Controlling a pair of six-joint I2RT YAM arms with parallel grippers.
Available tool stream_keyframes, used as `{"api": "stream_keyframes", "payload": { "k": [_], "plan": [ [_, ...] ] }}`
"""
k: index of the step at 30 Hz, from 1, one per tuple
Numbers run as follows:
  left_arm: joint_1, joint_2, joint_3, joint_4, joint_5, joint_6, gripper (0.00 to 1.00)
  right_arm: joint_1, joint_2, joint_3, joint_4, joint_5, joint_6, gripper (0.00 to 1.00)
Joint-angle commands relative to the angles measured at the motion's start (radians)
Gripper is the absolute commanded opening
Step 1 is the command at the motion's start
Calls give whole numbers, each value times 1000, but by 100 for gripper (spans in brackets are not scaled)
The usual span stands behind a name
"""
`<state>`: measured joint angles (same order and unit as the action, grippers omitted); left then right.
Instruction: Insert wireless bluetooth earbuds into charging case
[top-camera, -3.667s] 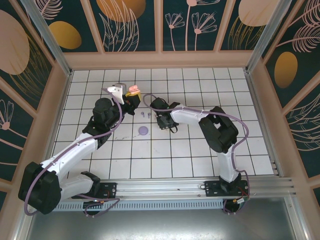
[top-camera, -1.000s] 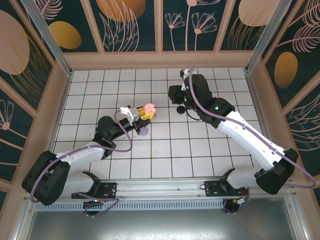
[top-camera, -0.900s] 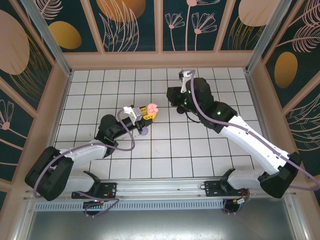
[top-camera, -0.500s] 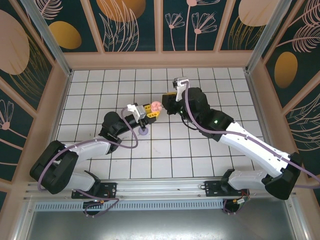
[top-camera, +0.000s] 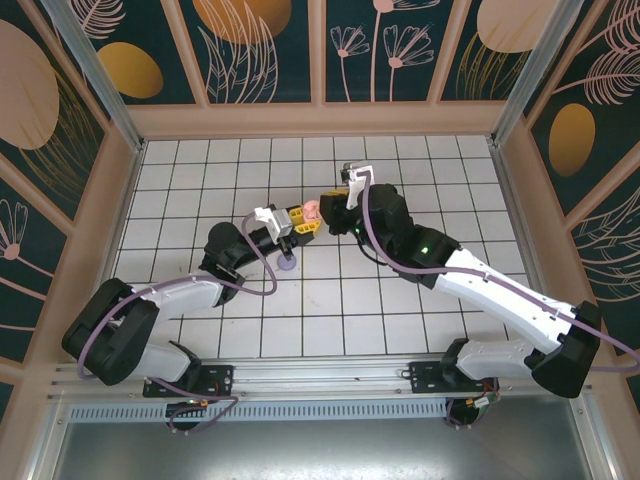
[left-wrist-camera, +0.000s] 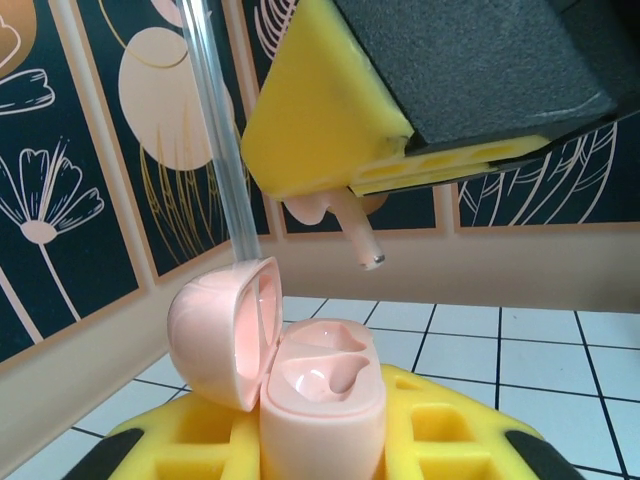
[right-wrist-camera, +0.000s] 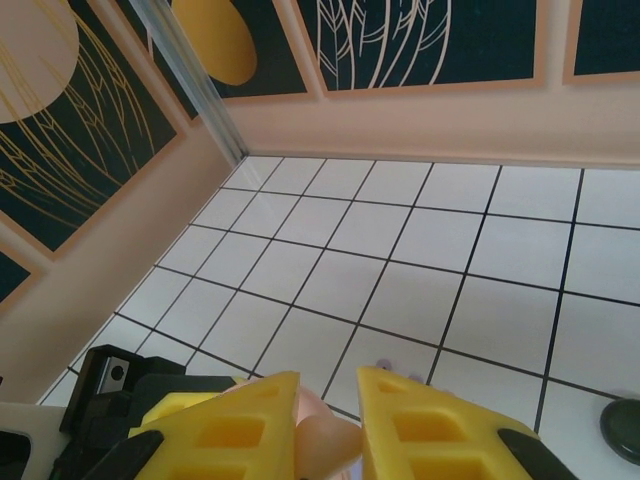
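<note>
A pale pink charging case (left-wrist-camera: 322, 400) stands upright between the yellow pads of my left gripper (left-wrist-camera: 320, 445), which is shut on it. Its lid (left-wrist-camera: 222, 330) hangs open to the left and both wells show empty. Just above it a pale pink earbud (left-wrist-camera: 352, 228) points its stem down at the case, pinched in my right gripper (right-wrist-camera: 330, 425), which is shut on it. From above, the case (top-camera: 311, 211) sits where the left gripper (top-camera: 298, 222) and right gripper (top-camera: 330, 203) meet. Two lilac earbuds (right-wrist-camera: 385, 363) lie on the tiles past the right fingers.
A round lilac disc (top-camera: 287, 263) lies on the white tiled floor just in front of the left gripper. A dark round object (right-wrist-camera: 622, 430) sits at the right edge of the right wrist view. Patterned walls (top-camera: 320, 50) close in the table.
My right gripper has risen with the pink earbud until it hangs over the case. My left gripper has shifted slightly right, still holding the open case.
</note>
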<state>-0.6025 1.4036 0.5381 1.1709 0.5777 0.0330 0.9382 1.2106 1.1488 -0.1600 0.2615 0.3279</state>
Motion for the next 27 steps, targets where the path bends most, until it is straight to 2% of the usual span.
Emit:
{"api": "stream_keyframes", "payload": {
  "k": [1,27],
  "plan": [
    [-5,8,29,45,25,-15,0,11,9,-1,47,6,17,20],
    [-11,-12,50,1,30,-28,0,13,64,6,53,-2,25,19]
  ]
}}
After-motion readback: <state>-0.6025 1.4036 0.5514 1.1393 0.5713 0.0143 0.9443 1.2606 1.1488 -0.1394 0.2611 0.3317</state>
